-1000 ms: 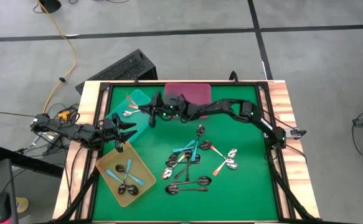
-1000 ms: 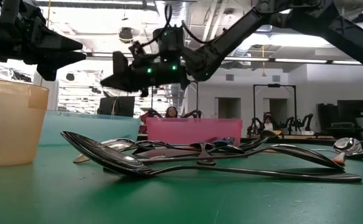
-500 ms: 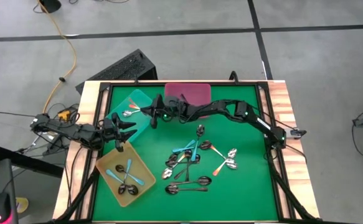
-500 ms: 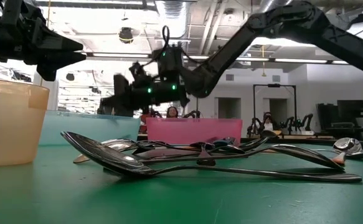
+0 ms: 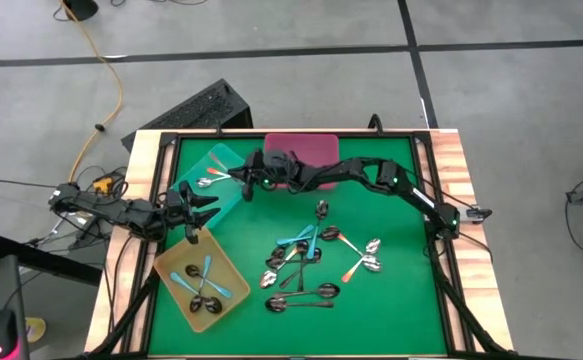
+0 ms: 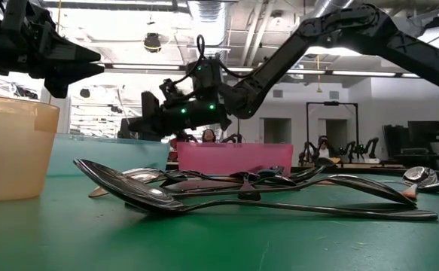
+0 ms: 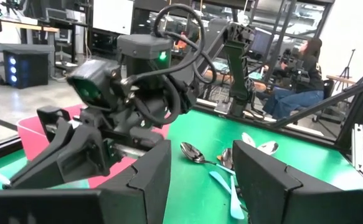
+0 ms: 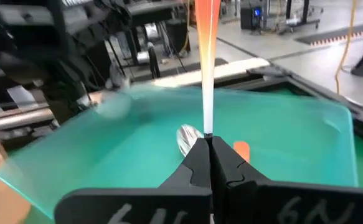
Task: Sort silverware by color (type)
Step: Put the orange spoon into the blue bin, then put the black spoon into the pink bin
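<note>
The right gripper (image 5: 243,183) hangs over the teal tray (image 5: 233,160) at about eleven o'clock on the table, its jaws pinched tight on an orange-handled spoon (image 8: 206,56) held above the tray floor. Another spoon (image 5: 207,182) already lies in that tray. The left gripper (image 5: 203,208) hovers at nine o'clock, just above the yellow tray (image 5: 171,262) of blue-handled spoons (image 5: 206,280), jaws parted and empty. The unsorted spoons (image 5: 306,262) lie heaped near the table's centre, toward five o'clock.
</note>
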